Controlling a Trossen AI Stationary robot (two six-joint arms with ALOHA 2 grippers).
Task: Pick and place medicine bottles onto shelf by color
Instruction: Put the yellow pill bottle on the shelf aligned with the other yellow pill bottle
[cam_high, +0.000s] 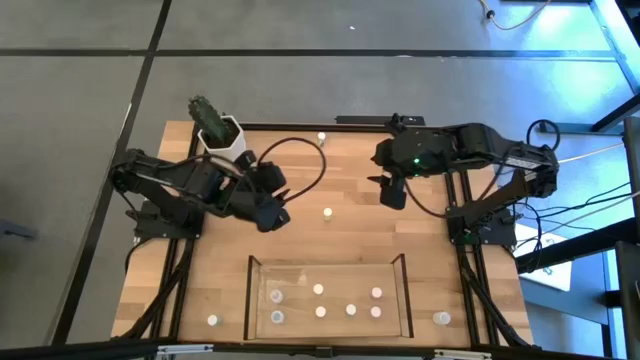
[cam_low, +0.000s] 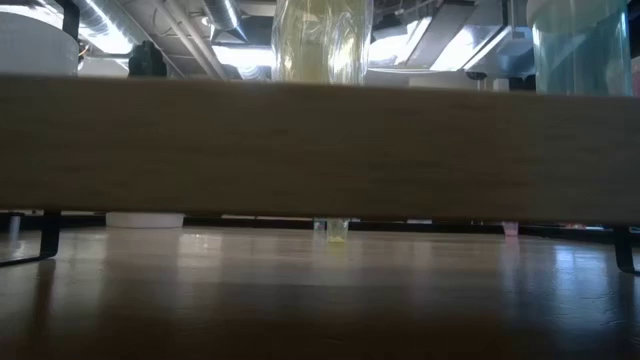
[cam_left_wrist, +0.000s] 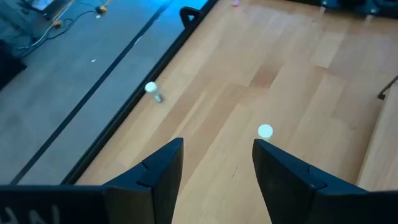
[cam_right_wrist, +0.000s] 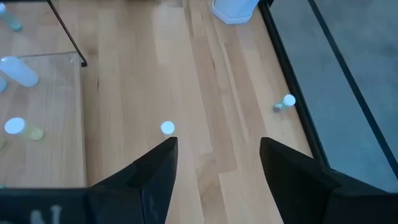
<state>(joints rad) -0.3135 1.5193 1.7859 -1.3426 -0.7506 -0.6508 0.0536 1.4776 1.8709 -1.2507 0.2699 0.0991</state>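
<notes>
A small white-capped medicine bottle (cam_high: 327, 212) stands alone in the middle of the table, between my two grippers. My left gripper (cam_high: 272, 212) hovers open to its left, and in the left wrist view the bottle (cam_left_wrist: 265, 130) lies just beyond the open fingers (cam_left_wrist: 217, 144). My right gripper (cam_high: 392, 192) hangs open to its right; the same bottle (cam_right_wrist: 167, 128) shows ahead of it (cam_right_wrist: 217, 142). The shelf (cam_high: 250, 300), a raised wooden board at the near side, holds several bottles (cam_high: 320, 311) standing on it. Another bottle (cam_high: 322, 136) lies by the far edge (cam_right_wrist: 285, 102).
A white pot with a cactus (cam_high: 220, 130) stands at the far left corner, close to my left arm. Single bottles stand outside the shelf at the near left (cam_high: 212, 320) and near right (cam_high: 441, 318). A black frame (cam_high: 180, 300) borders the table.
</notes>
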